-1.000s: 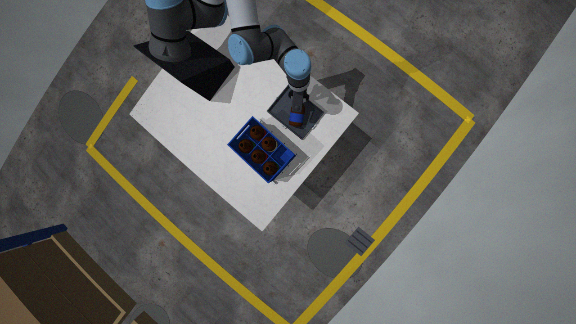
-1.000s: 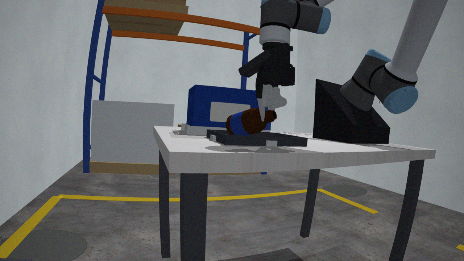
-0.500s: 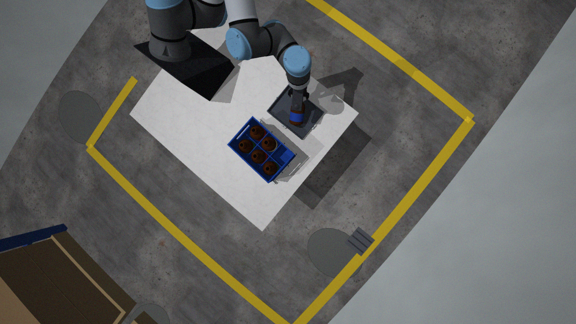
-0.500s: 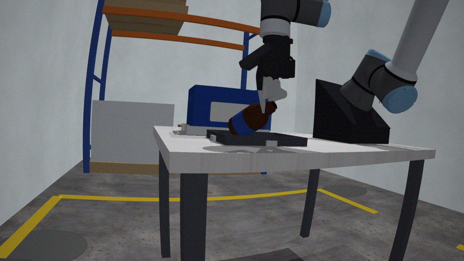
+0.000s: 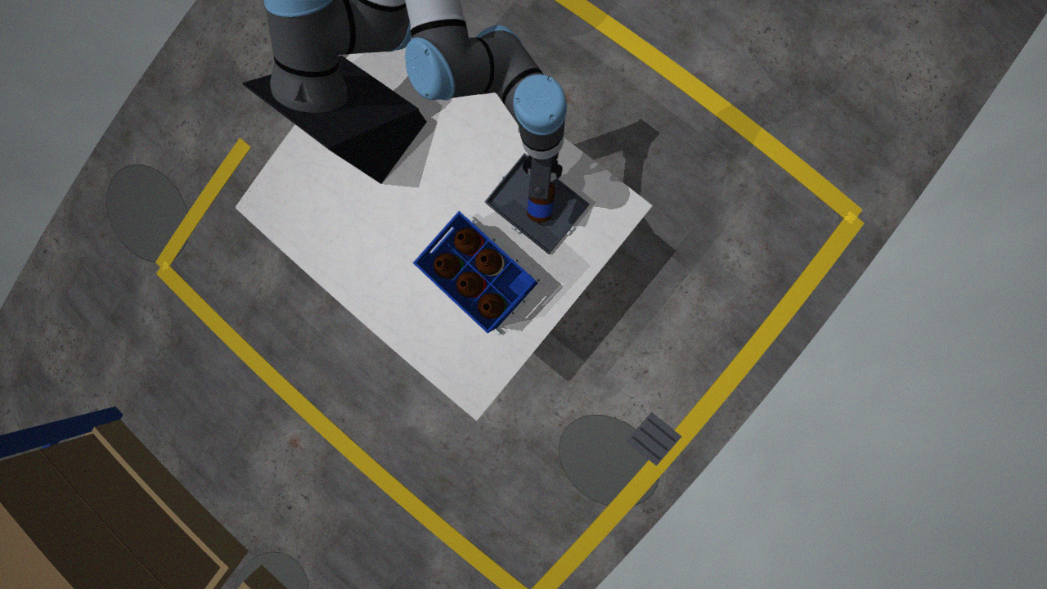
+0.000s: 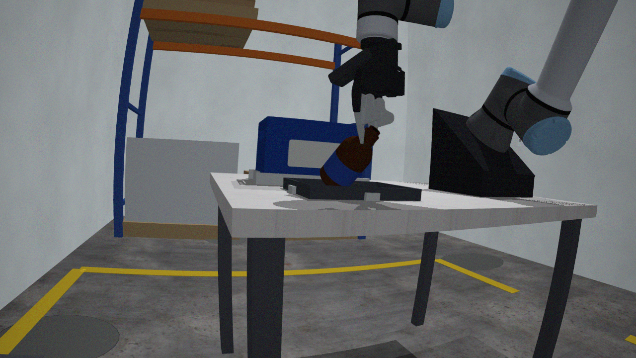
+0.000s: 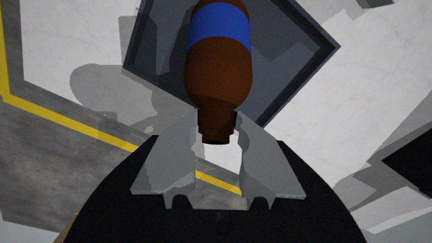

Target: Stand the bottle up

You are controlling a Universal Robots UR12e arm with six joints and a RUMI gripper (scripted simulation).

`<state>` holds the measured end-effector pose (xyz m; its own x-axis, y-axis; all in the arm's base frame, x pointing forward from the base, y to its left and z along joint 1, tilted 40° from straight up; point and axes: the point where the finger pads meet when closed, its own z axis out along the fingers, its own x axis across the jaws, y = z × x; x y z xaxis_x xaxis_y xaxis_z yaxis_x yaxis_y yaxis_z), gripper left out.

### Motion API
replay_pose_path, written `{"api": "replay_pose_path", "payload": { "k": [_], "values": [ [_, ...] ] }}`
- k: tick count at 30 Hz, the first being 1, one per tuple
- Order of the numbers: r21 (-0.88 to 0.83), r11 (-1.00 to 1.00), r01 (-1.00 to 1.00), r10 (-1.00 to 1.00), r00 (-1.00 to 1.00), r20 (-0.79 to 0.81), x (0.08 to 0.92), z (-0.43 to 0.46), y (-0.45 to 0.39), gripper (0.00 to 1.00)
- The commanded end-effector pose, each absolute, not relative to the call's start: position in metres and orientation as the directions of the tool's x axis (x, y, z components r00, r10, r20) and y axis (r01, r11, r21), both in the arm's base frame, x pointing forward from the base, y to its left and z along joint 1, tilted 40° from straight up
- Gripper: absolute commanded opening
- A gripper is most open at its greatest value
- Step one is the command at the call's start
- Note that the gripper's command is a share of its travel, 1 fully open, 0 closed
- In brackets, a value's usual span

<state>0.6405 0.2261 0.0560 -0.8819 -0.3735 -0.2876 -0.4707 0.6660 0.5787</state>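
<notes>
Gripping one brown bottle by its neck: one gripper, two fingers, closed to a narrow gap. Bottle tilted, neck up, over one dark tray; base contact cannot be told. One blue crate nearby, six compartments: five brown bottles, one compartment without. One white table beneath.

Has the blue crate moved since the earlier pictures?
No. In the top view the blue crate sits at the same place and angle relative to the edges of the white table, with no visible shift.
</notes>
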Motion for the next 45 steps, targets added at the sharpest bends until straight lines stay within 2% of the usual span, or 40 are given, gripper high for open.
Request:
{"api": "replay_pose_path", "payload": {
  "k": [1,45],
  "values": [
    [0.575,0.667,-0.475,-0.375,-0.880,-0.292,0.644,0.065,0.219,0.00],
    [0.575,0.667,-0.475,-0.375,-0.880,-0.292,0.646,0.110,0.181,0.00]
  ]
}}
